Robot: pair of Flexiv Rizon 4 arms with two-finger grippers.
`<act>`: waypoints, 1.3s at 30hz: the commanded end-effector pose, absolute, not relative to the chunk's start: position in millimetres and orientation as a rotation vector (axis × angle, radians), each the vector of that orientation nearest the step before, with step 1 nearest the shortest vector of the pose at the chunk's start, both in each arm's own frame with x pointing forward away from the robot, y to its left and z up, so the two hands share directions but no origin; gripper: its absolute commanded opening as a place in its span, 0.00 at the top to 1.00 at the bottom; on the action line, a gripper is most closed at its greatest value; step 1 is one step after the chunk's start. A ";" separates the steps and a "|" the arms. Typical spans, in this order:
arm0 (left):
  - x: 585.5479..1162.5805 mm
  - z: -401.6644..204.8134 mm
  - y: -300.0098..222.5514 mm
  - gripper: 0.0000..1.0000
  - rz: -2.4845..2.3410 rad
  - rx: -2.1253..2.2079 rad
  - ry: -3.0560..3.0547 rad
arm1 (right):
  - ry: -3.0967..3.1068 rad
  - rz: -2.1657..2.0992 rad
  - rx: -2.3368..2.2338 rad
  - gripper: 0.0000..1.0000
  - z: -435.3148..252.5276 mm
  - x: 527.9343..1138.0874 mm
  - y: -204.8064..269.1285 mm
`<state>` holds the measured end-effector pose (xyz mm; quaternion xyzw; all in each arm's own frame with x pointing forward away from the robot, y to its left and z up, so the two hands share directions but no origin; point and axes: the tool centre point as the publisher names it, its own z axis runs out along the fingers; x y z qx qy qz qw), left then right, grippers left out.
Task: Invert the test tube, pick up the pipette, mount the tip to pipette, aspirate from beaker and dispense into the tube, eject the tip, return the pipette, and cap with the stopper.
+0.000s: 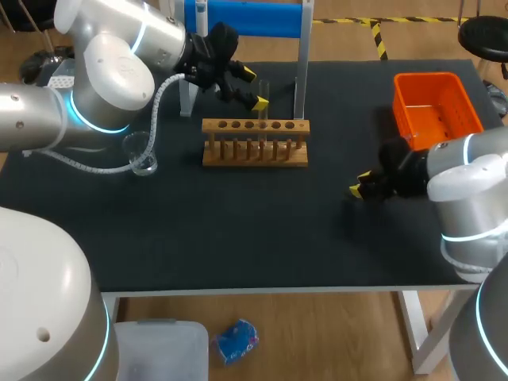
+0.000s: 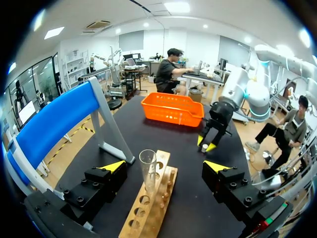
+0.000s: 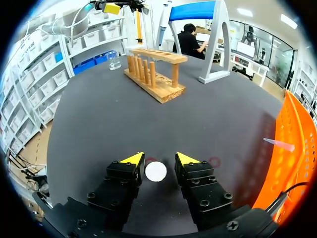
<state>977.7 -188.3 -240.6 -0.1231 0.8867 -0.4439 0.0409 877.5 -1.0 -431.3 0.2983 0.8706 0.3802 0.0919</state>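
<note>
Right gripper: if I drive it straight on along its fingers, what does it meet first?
Most likely the white stopper, lying on the table just ahead of the right gripper, in line with the gap between its open fingers. Depth is unclear, so the tips may touch the table beside it.

A laboratory: the black tabletop carries a wooden test-tube rack (one glass tube standing in it), a glass beaker to its left and a blue-topped stand at the far edge. The left arm and right arm flank them.
</note>
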 end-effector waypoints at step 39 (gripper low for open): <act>978.7 -239.4 -188.0 0.00 -1.355 -0.377 2.723 | 2.737 1.013 0.441 1.00 -316.0 880.3 -0.5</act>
